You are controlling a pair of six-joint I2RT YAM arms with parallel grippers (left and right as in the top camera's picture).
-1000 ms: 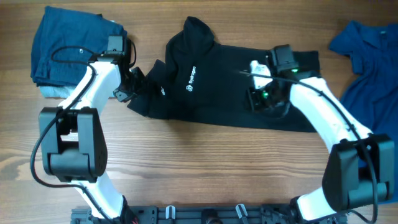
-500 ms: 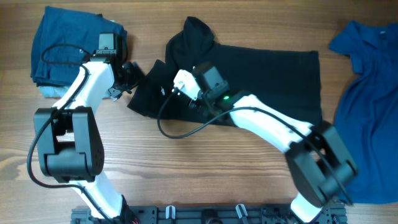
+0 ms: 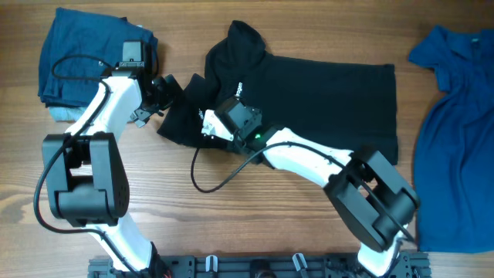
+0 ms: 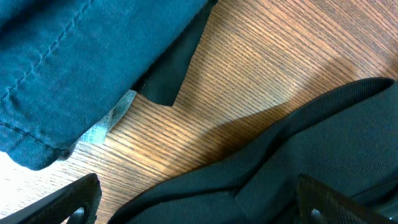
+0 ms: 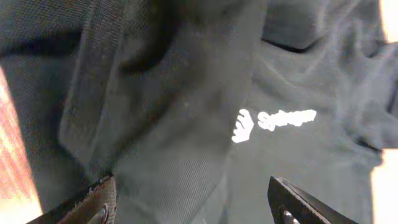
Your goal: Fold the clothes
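The black polo shirt (image 3: 324,93) lay across the surface's (image 3: 231,224) far middle, collar end rumpled leftward, white logo (image 5: 273,121) showing. Its left edge neared a folded navy pile (image 3: 85,62). The left fingers (image 3: 164,91) and right fingers (image 3: 210,123) gaped wide, holding nothing. Bare wood lay in front.

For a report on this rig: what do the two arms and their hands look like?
The left arm and right arm are built alike: rounded white links joined by bulky black housings. A thin black cable runs in loose loops beside each. A small green light glows near the right wrist. The left hand and right hand have black fingers.
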